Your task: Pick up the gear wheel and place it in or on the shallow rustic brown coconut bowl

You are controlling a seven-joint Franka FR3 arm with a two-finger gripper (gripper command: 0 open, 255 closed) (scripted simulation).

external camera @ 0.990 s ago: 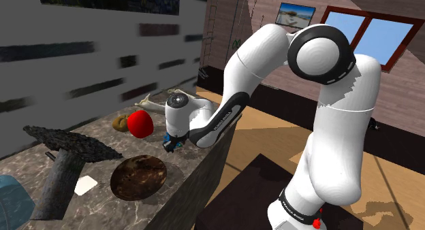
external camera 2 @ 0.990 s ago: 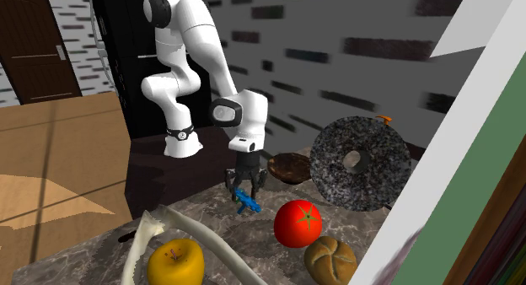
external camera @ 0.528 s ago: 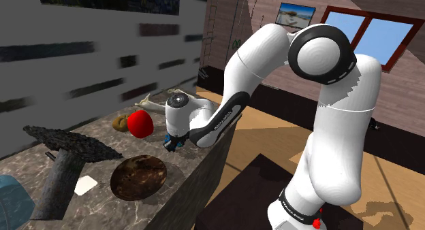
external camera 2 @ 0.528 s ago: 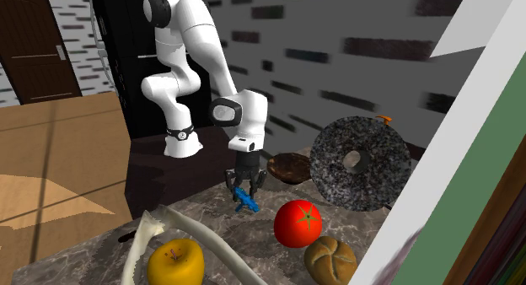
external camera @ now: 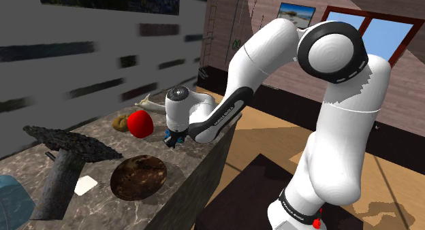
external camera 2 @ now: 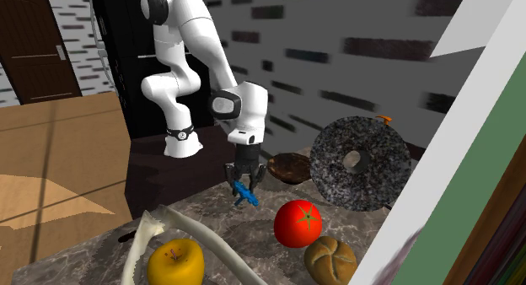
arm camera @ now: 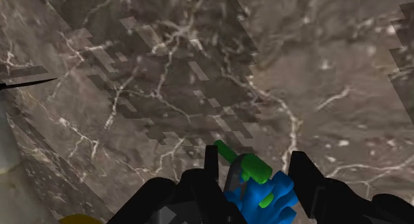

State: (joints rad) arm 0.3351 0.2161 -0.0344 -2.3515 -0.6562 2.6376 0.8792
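1. In the shoulder view the all-black two-finger gripper (external camera: 176, 139) hangs left of centre over the dark, white-veined marble counter (external camera: 178, 164) with its fingers pointing down. From it the white Franka arm (external camera: 272, 52) climbs rightward through a bent forearm to a high joint near the top edge. It then drops through a thick upright link to its base at the lower right
2. The pincer is narrowed onto the small blue gear wheel with green parts (arm camera: 262, 189). In the wrist view the two black fingers (arm camera: 211, 168) clasp it from either side, with veined marble beyond
3. In the second exterior view the gear wheel sits at the fingertips above the counter's far edge. It looks raised off the stone, though I cannot tell for certain
4. Across the counter in the shoulder view, left to right, stand:
   - a rough dark speckled disc on a grey post (external camera: 68, 143)
   - a small flat white square (external camera: 85, 186)
   - a brown bread roll (external camera: 119, 122)
   - the shallow mottled brown bowl (external camera: 139, 176)
   - a round red tomato (external camera: 140, 123)
5. In that view the tomato is just beside the gripper on its left. The bowl lies lower and further left, near the gripper but apart from it, with bare marble between them
6. At the second exterior view's lower left a yellow apple (external camera 2: 175, 262) rests under a pale curved piece (external camera 2: 157, 216). To the gripper's right the disc overlaps the bowl's far side
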